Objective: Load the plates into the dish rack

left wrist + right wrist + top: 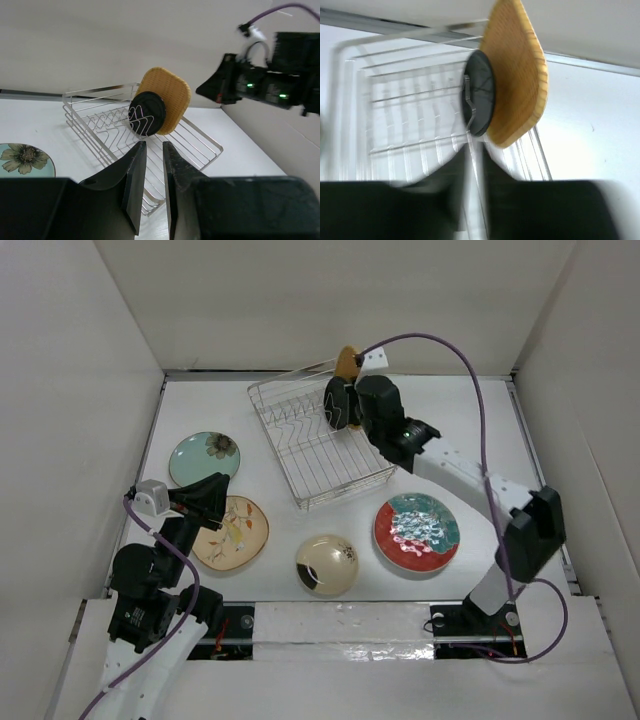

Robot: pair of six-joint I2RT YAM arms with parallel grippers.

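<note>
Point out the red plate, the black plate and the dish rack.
red plate (pixel 417 532): top view, on its patterned centre.
black plate (pixel 150 105): left wrist view, on its upper face.
dish rack (pixel 349 489): top view, on its near rim wire.

The dish rack (pixel 320 445) is thin metal wire with a bright, shiny silver finish. The orange plate (pixel 165 100) looks matt, with a fine woven-like texture. The small black plate (pixel 152 105) is smooth with a dull sheen. Lower right in the top view, the red patterned plate (pixel 417 533) and the cream plate (pixel 327 564) look like glossy glazed ceramic. The bench (pixel 470 420) is white and matt. The left end effector (pixel 154 146) is smooth black plastic, faintly shiny.
</note>
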